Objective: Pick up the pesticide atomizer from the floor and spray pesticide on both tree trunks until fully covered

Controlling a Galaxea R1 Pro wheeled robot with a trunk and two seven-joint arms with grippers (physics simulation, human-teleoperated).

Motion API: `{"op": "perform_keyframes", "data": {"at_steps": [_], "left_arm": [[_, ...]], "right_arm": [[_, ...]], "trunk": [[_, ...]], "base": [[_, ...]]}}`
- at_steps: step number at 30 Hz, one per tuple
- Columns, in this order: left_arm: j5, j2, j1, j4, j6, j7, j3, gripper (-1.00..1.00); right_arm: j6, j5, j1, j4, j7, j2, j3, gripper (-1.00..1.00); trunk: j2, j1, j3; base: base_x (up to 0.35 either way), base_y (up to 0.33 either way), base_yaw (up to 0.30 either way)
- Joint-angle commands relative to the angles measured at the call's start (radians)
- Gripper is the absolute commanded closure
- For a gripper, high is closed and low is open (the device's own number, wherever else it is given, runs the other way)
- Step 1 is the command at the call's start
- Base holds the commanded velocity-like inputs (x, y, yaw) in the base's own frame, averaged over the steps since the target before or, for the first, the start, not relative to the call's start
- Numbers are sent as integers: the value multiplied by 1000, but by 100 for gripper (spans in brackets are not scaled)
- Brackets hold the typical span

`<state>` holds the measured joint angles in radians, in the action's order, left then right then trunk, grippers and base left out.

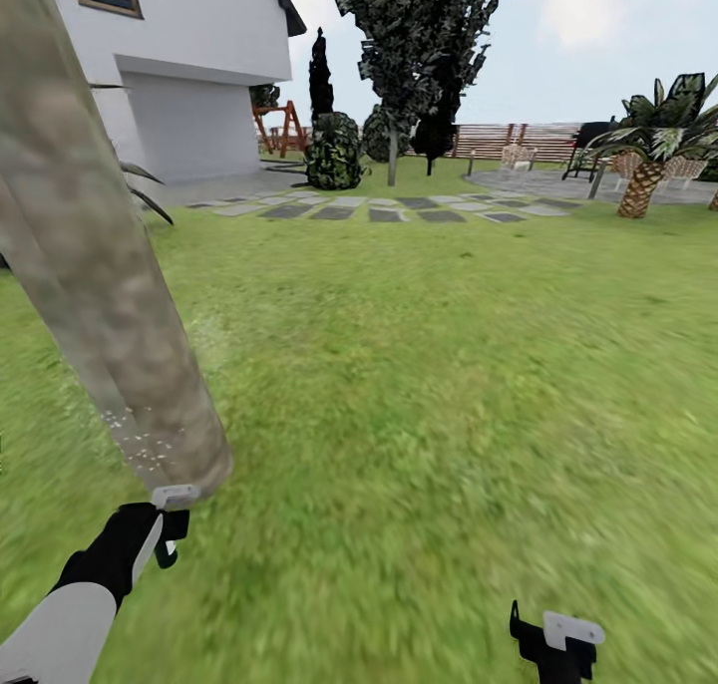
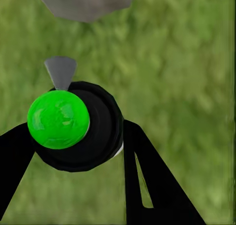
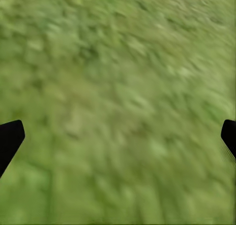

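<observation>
A thick mottled grey-brown tree trunk [image 1: 100,295] leans across the left of the head view, and its base [image 2: 86,1] appears in the left wrist view. Tiny white pesticide specks [image 1: 135,440] dot its lower part. My left gripper [image 1: 165,529] hangs just below the trunk's foot, shut on the pesticide atomizer [image 2: 73,129], a black body with a bright green cap and a grey nozzle pointing at the trunk. In the head view the atomizer is partly hidden by the gripper. My right gripper [image 1: 548,644] hovers open over the grass floor [image 1: 419,385], fingers [image 3: 10,139] wide apart and holding nothing.
A white house [image 1: 189,66] stands at the back left. Stepping stones [image 1: 369,208], a dark bush [image 1: 333,153] and thin-trunked dark trees [image 1: 409,46] are farther off. A short palm [image 1: 648,156] and a slatted wooden fence [image 1: 519,138] stand at the back right.
</observation>
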<state>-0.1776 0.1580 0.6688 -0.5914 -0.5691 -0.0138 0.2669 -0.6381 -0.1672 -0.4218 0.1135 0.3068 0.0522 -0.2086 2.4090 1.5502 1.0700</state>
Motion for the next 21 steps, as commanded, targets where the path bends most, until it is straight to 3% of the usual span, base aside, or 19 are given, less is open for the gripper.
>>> {"op": "perform_keyframes", "data": {"at_steps": [1,12,21], "left_arm": [[0,0,0,0,0,0,0,100],[-2,1,0,-1,0,0,1,100],[-2,1,0,-1,0,0,2,100]], "right_arm": [[0,0,0,0,0,0,0,-100],[0,0,0,0,0,0,0,-100],[0,0,0,0,0,0,0,-100]], "trunk": [[0,0,0],[0,0,0],[0,0,0]], "base": [[134,-245,200],[128,-249,271],[143,-250,30]]}}
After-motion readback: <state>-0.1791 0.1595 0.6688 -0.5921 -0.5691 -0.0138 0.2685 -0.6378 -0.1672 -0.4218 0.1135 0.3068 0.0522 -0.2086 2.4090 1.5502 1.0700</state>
